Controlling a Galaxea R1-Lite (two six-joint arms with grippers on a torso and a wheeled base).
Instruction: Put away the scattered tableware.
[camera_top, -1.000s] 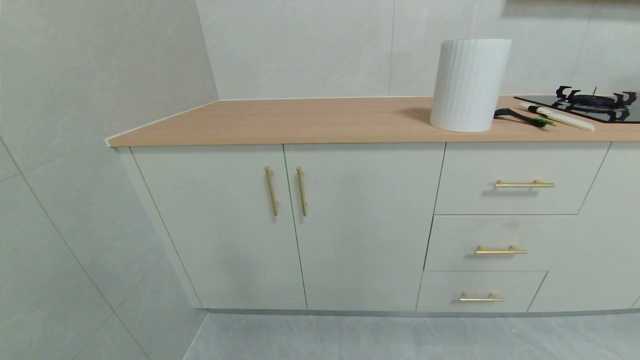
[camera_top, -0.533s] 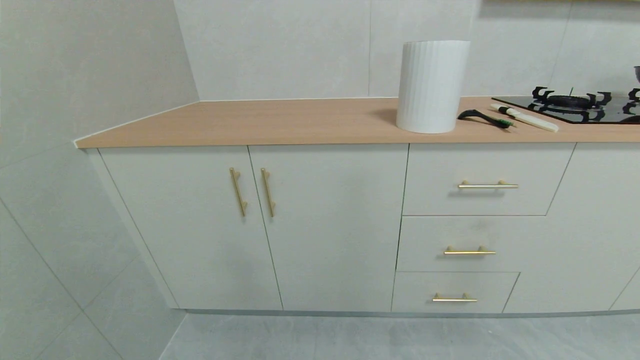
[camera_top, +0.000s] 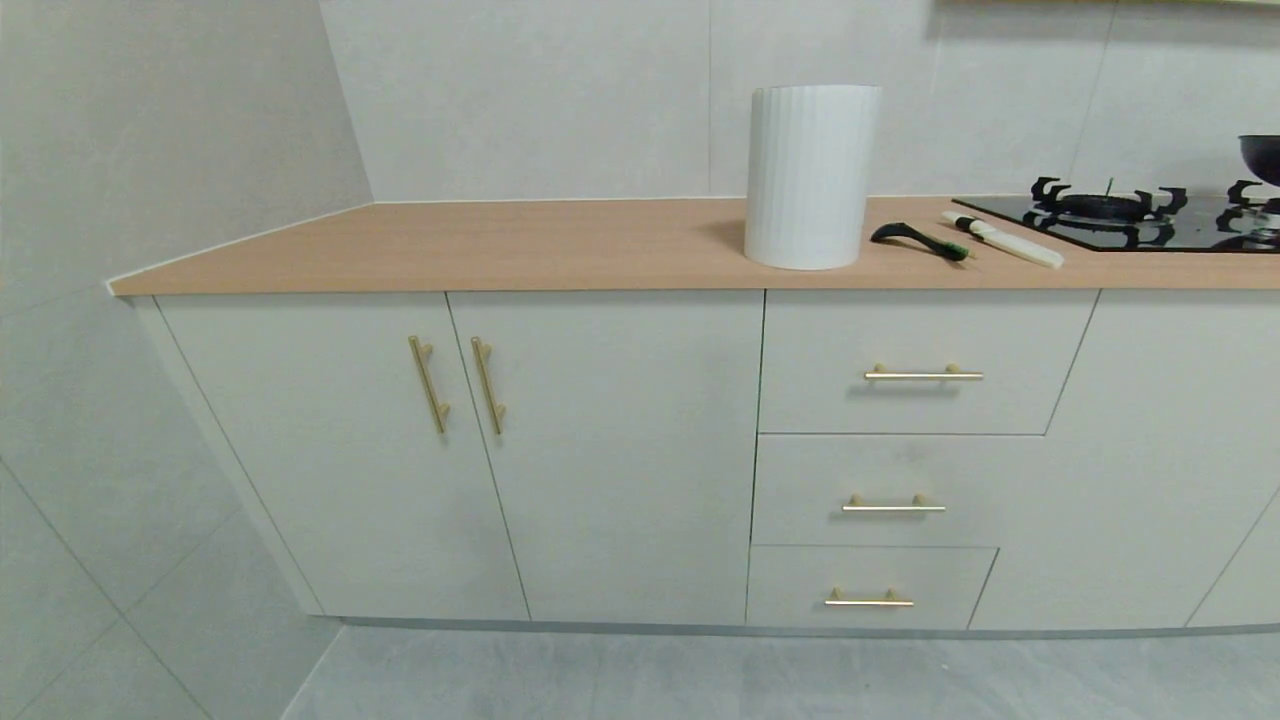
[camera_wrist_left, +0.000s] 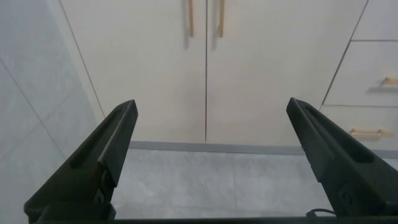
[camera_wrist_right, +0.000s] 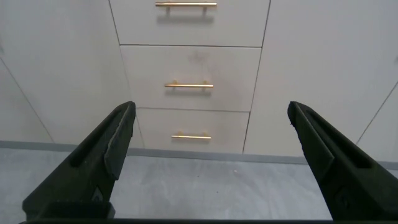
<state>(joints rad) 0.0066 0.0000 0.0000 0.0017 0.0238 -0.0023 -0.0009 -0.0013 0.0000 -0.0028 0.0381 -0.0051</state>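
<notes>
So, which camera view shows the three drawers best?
The head view: all three drawers show whole, handles included. The right wrist view is closer but cuts the top drawer off. The left wrist view catches just a strip of them.

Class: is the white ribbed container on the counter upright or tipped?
Upright: the white ribbed container stands base-down on the counter, sides vertical.

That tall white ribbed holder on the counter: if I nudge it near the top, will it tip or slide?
The white ribbed holder stands taller than its base is wide, so a high push would likely tip it. Its ribbed wall probably gives some grip. Weight is unclear: its inside is hidden.
</notes>
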